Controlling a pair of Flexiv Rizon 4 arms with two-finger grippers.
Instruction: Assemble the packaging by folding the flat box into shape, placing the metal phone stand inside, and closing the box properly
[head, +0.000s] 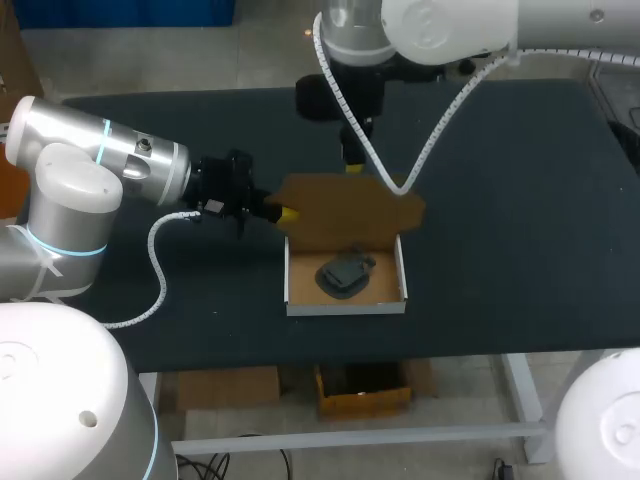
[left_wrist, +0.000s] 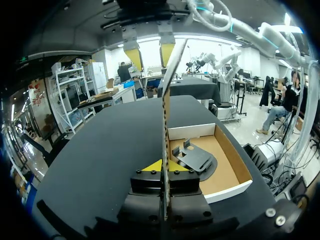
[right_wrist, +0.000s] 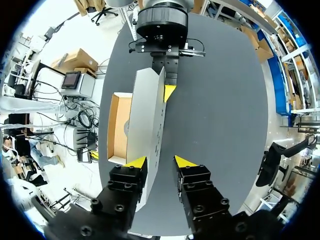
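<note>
Closest to the left wrist camera, the left gripper (left_wrist: 165, 166) has its fingers pressed together on the side edge of the box's lid (head: 345, 210), which runs edge-on between the two yellow tips. That lid stands upright from the back wall of the box (head: 345, 306), brown inner face toward the head camera, pale outer face toward the far side of the table (head: 520, 200). From the right wrist, the right gripper (right_wrist: 161, 162) has both fingers on the lid's outer side, spread apart: the cardboard lies against one finger, while a clear gap separates it from the other. The left arm (head: 100, 160) comes in from the left side at lid height, and the right arm (head: 450, 25) comes in from the far right corner above the lid. The box sits open near the middle of the dark table, toward its near edge. The dark metal phone stand (head: 343, 275) lies flat on the box's brown floor, inside the white walls.
</note>
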